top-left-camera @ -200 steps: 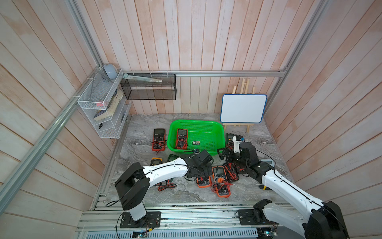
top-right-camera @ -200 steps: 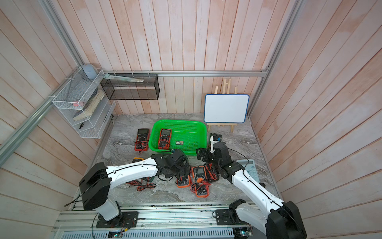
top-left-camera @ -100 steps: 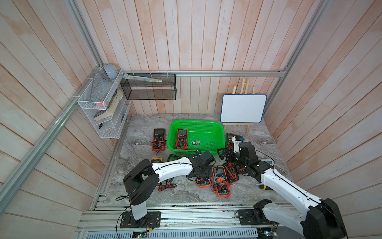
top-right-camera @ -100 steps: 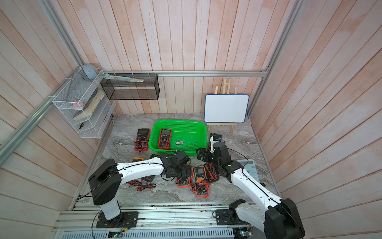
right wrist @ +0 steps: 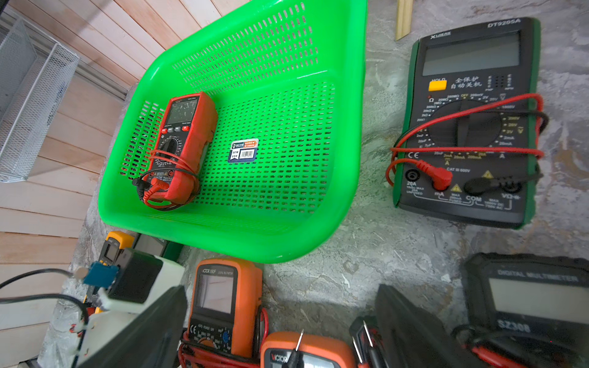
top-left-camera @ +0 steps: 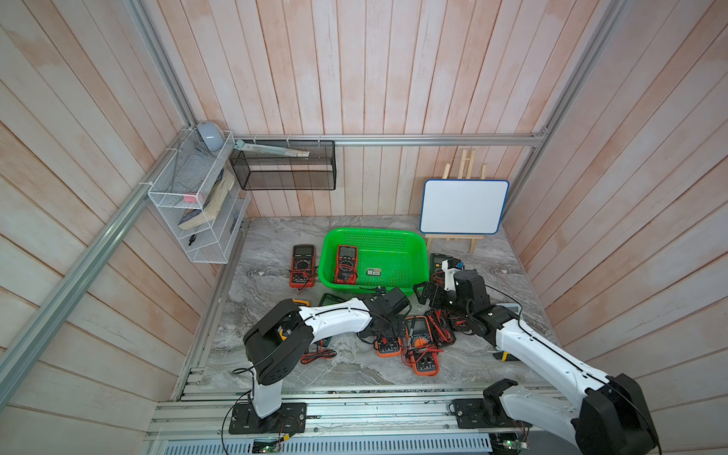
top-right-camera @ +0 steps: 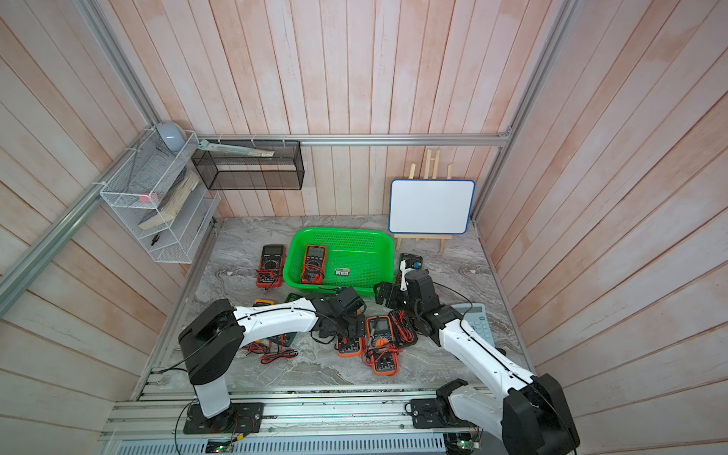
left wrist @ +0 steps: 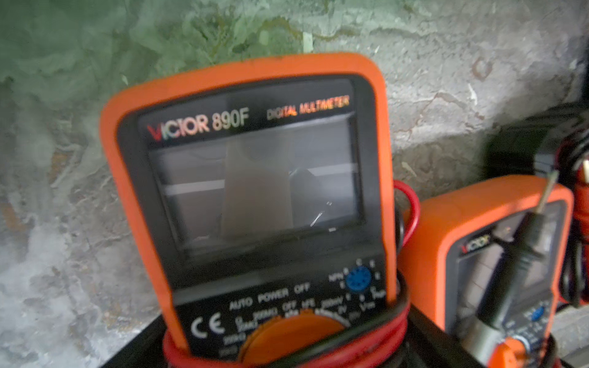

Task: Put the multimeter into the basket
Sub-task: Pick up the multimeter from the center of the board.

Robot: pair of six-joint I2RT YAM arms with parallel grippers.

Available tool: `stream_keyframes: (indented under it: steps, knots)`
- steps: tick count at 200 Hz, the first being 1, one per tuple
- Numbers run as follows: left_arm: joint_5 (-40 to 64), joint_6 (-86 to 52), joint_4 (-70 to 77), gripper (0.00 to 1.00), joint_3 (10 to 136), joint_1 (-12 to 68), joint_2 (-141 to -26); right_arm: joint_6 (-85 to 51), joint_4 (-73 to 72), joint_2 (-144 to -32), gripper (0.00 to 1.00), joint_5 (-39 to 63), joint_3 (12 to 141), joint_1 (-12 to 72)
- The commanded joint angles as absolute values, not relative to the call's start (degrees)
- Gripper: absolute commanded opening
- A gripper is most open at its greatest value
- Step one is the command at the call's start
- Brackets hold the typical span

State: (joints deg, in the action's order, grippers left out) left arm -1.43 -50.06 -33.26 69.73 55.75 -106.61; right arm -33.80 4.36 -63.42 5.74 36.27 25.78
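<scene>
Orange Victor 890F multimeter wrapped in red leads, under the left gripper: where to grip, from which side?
Likely top-down, jaws across the narrow width of the orange Victor 890F multimeter, on its long side edges near the dial. It lies flat, face up; the open left gripper straddles it there. Red leads bulge on the side facing a second orange multimeter.

Grey marbled desk (top-left-camera: 268,275) carries: basket (top-left-camera: 374,232), red multimeter (top-left-camera: 302,266) just beside it, orange multimeters (top-left-camera: 424,360) near the front, easel (top-left-camera: 453,238), calculator (top-right-camera: 478,321).

Top views look down from high; both wrist cameras sit close, seemingly sharing one orange multimeter (left wrist: 255,207).
</scene>
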Motion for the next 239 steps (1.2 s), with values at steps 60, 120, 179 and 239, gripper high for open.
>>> stream_keyframes:
  steps: [60,120,179,239]
  knots:
    - [0.0,-47.97,-30.28,0.1,63.3,53.34,-101.94,-34.01,6.3,-63.57,0.98,7.65,39.92,25.58]
    - [-1.21,-45.33,-33.43,0.0,60.66,53.39,-89.82,-34.26,3.32,-63.9,0.98,11.71,41.89,25.58]
    - [-6.43,-40.0,-39.1,0.0,66.04,53.34,-82.25,-36.96,-0.6,-66.81,0.98,15.62,46.37,25.4]
    - [-7.97,-33.26,-37.18,0.0,75.01,46.49,-82.41,-38.06,-0.37,-70.56,0.98,15.3,50.91,24.1]
